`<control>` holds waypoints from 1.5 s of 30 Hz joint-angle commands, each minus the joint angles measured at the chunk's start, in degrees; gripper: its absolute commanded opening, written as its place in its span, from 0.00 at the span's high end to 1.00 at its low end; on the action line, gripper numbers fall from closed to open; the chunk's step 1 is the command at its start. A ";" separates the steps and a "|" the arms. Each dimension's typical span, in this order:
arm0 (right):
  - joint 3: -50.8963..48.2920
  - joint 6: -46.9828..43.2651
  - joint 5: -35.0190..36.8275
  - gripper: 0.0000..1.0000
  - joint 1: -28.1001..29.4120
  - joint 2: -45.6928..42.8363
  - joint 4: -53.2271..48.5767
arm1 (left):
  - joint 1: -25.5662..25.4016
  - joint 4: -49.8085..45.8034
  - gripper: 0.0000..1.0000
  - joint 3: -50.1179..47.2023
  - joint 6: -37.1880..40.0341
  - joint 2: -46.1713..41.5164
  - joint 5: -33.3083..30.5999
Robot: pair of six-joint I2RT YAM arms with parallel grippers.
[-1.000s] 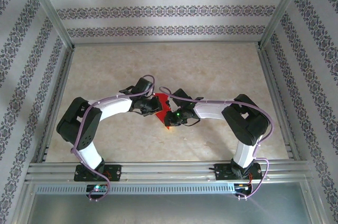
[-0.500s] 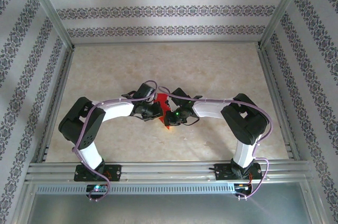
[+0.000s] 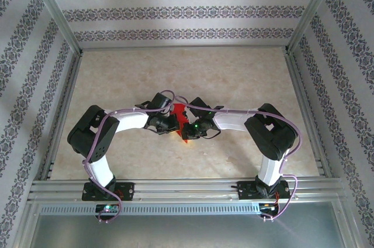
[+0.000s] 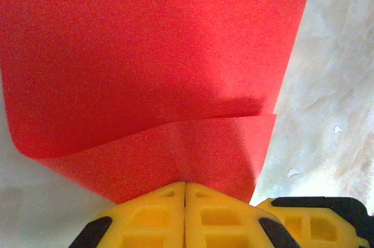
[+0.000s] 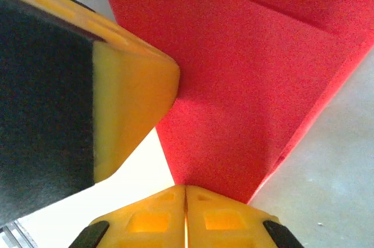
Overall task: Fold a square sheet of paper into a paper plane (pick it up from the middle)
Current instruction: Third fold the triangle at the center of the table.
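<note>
Between the arms, the red sheet (image 4: 152, 66) is pinched by the right gripper and pressed by the closed left gripper, seemingly lying fore-aft.

bright, even diffuse light from above, top view sharp with faint soft shadows on the table (image 3: 234, 78), wrist views very close and grainy, paper (image 4: 146, 55) darkened by a shadow along its fold
</note>
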 commanded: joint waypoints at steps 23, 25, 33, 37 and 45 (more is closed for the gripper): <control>-1.34 -2.09 6.72 0.90 -0.18 3.62 -12.92 | 18.06 -5.52 0.84 4.47 13.48 1.90 -0.94; -1.35 -1.45 4.55 0.88 -0.25 2.24 -10.59 | 18.02 -5.22 0.83 4.04 12.26 -0.46 0.11; 0.62 1.08 -0.70 0.76 -1.86 -8.51 1.01 | 16.64 3.09 0.77 -5.15 1.03 -11.82 4.66; -0.49 2.64 1.40 0.73 -2.42 -12.34 2.76 | 15.04 5.30 0.70 -8.49 -2.69 -15.30 5.54; -2.42 9.74 4.85 0.68 -1.24 -11.59 3.42 | 12.62 17.51 0.57 -15.05 -12.80 -14.80 9.53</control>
